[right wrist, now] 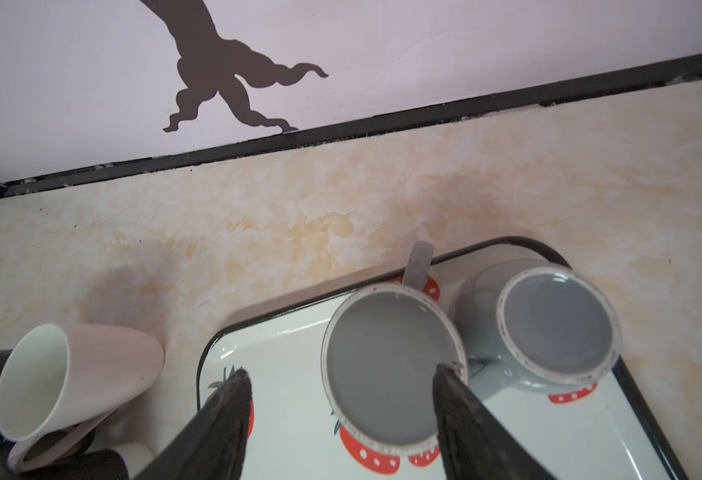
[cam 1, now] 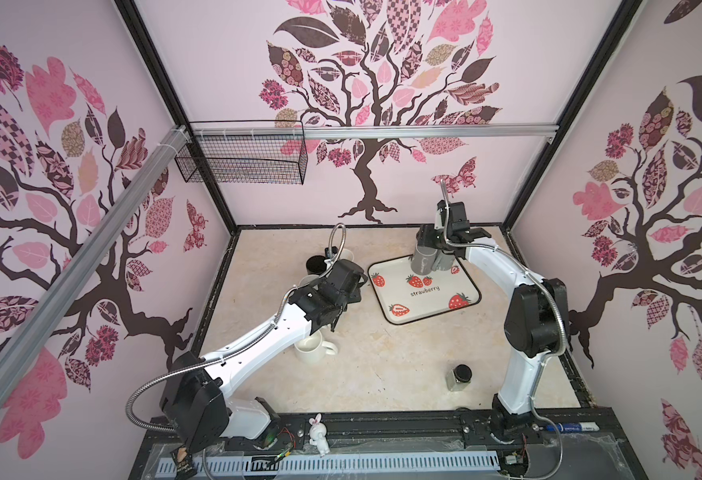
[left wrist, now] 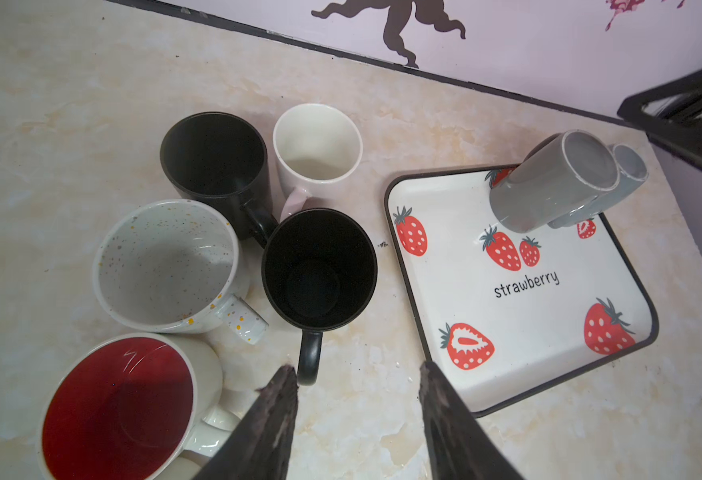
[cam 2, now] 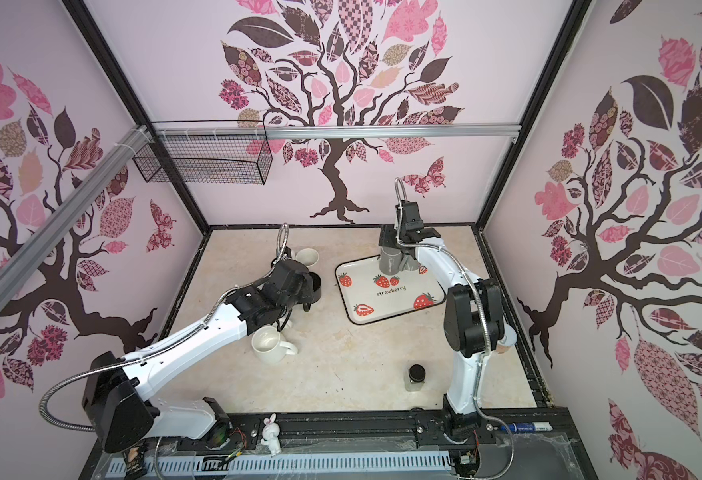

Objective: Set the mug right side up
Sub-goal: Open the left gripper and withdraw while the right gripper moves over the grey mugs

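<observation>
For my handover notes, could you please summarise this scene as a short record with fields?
tray: white square strawberry-print tray, black rim, on the table
upside-down: dark grey ceramic mug and lighter grey ceramic mug, side by side at the tray's far end
upright nearby: black ceramic mug, on the table beside the tray
right hand: open, over the dark grey ceramic mug's base
left hand: open, empty, near the black ceramic mug's handle

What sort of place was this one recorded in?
Apparently a staged robot test booth, not a real kitchen: tree-print wall panels enclose a marble-look tabletop, both arms mount on a front rail, and mugs and a strawberry tray sit out as props.
</observation>
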### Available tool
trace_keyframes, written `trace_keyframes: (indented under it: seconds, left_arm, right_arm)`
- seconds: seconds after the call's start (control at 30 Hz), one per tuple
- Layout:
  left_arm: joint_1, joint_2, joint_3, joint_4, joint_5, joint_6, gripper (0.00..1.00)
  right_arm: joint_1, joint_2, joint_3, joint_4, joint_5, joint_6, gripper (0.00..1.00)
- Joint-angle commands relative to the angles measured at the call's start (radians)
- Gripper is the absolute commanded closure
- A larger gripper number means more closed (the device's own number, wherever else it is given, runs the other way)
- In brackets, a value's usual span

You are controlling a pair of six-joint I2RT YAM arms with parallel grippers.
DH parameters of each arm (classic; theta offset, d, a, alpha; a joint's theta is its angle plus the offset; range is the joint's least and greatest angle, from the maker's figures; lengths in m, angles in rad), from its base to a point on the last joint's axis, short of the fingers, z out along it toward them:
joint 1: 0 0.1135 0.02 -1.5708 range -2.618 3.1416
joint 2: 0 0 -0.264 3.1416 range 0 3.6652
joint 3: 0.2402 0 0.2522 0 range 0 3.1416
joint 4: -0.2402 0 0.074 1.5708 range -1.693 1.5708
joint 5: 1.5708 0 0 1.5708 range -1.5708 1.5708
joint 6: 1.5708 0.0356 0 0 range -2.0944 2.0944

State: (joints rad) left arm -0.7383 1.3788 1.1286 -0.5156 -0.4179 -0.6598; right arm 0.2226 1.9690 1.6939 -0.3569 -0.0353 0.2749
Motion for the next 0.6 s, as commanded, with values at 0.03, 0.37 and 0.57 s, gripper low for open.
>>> trace_keyframes:
  seconds: [0.03, 0.37, 0.57]
  left_arm:
    - [0.004, -0.024, -0.027, 0.034, 0.036, 0.055, 0.50]
    - [0.022, -0.037, -0.058, 0.050, 0.064, 0.048, 0.51]
    - [0.021, -0.036, -0.062, 0.056, 0.103, 0.050, 0.51]
  right_arm:
    - [-0.023, 0.149, 0.137, -0.120, -0.001, -0.045, 0.31]
    - [-0.024, 0.121, 0.080, -0.126, -0.112, -0.042, 0.44]
    - [-0.022, 0.024, -0.065, -0.091, -0.201, 0.018, 0.47]
